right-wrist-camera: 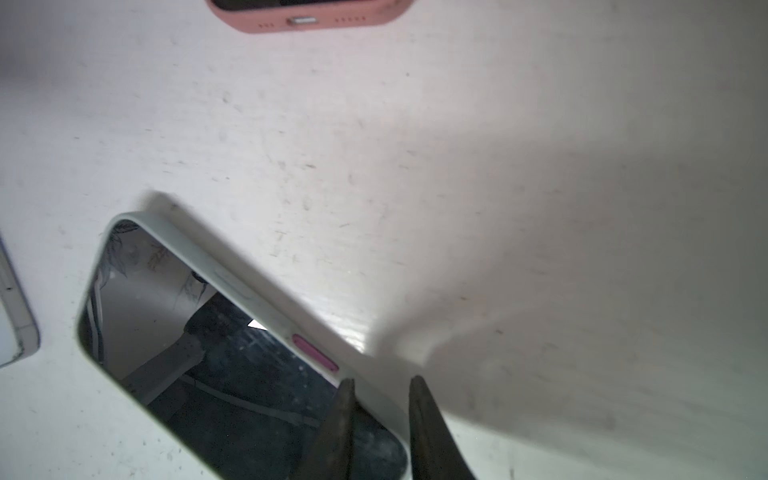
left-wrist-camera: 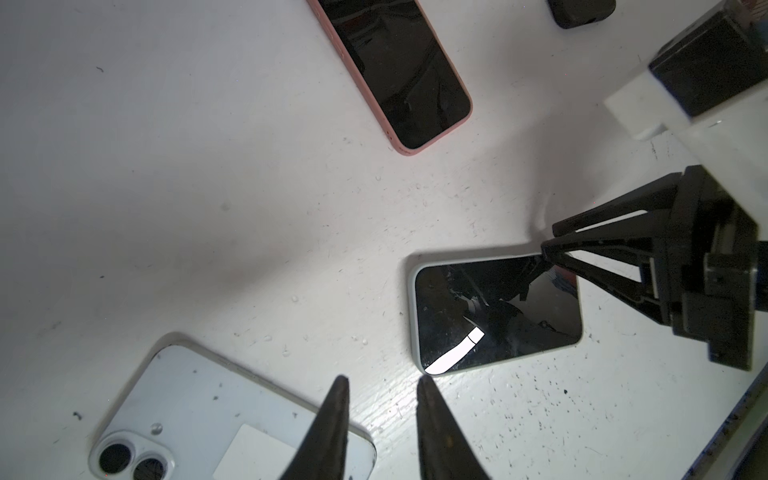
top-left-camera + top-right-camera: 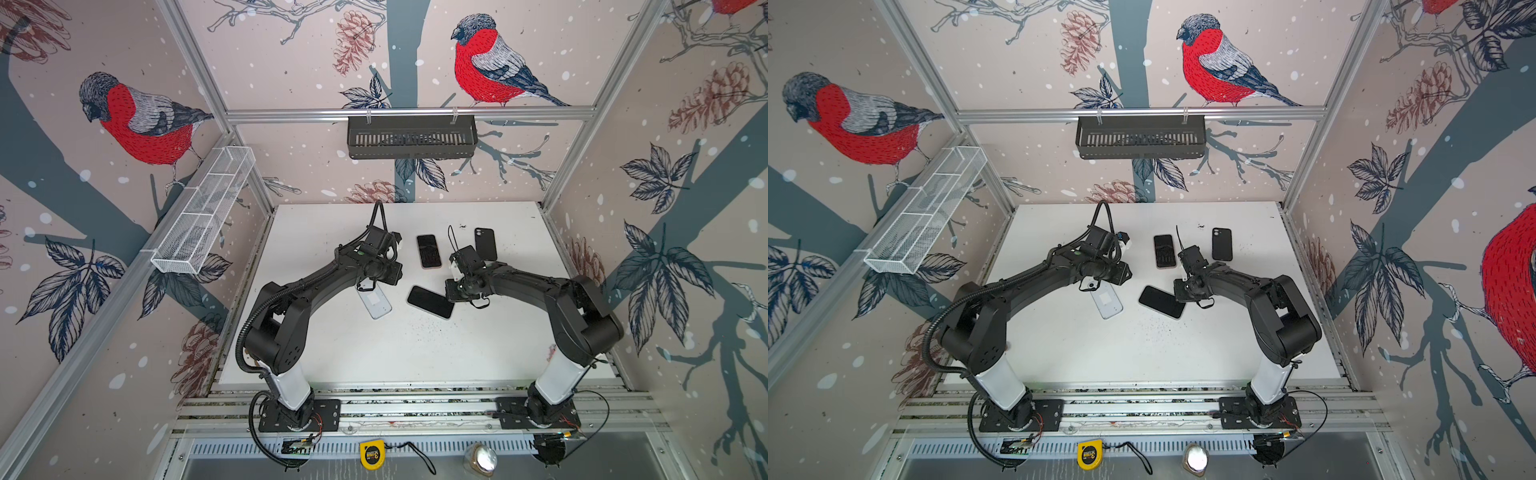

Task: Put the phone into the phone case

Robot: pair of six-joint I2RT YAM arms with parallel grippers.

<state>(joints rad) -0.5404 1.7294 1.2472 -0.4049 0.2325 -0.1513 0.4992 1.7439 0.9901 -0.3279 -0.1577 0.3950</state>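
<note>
Table (image 3: 415, 353) carries three phones and one loose case. Left of centre lies the pale blue phone (image 3: 376, 303), back up and uncased, its camera end under the left wrist. Just beside it, not touching, the grey-cased phone (image 3: 430, 302) lies screen up at a slant. Farther back is the pink-cased phone (image 3: 429, 250), screen up, with the black case (image 3: 485, 244) near it on the right; whether that case is empty I cannot tell.

On the left gripper (image 2: 382, 379) the fingers stand a little apart and hold nothing, one over the blue phone's edge, one over bare table.

On the right gripper (image 1: 382, 380) the fingers stand a little apart astride the grey case's long rim near a corner. One is over the screen and one outside, not clamped.
</note>
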